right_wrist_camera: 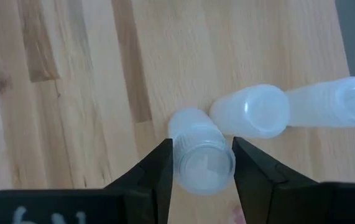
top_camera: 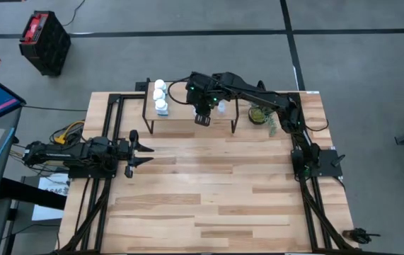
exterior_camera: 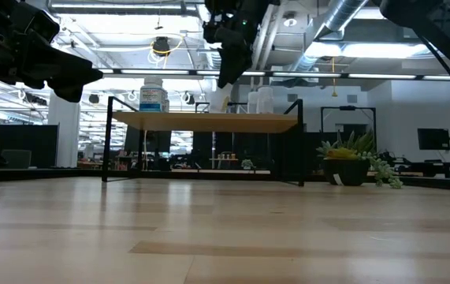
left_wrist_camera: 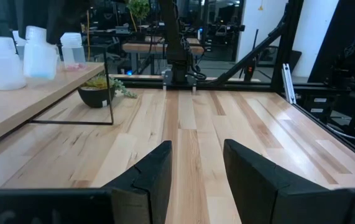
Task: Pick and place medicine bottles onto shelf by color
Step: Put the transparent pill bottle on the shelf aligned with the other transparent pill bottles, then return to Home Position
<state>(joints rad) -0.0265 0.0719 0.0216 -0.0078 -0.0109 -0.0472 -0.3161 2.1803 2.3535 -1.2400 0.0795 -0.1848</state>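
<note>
right gripper [right_wrist_camera: 202, 165] around translucent bottle [right_wrist_camera: 199, 152], apparently on shelf [top_camera: 180, 113].

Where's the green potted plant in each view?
High: potted plant beside the shelf's right end, under the right arm.
Low: potted plant right of the shelf.
Left wrist: potted plant beyond the shelf's corner leg.
Right wrist: not in it.
Shared landmark: the shelf.

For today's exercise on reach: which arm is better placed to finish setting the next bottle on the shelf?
The right. Its tool is above the shelf, fingers either side of a translucent bottle. The left tool hangs open over the bare table, away from every bottle.
</note>
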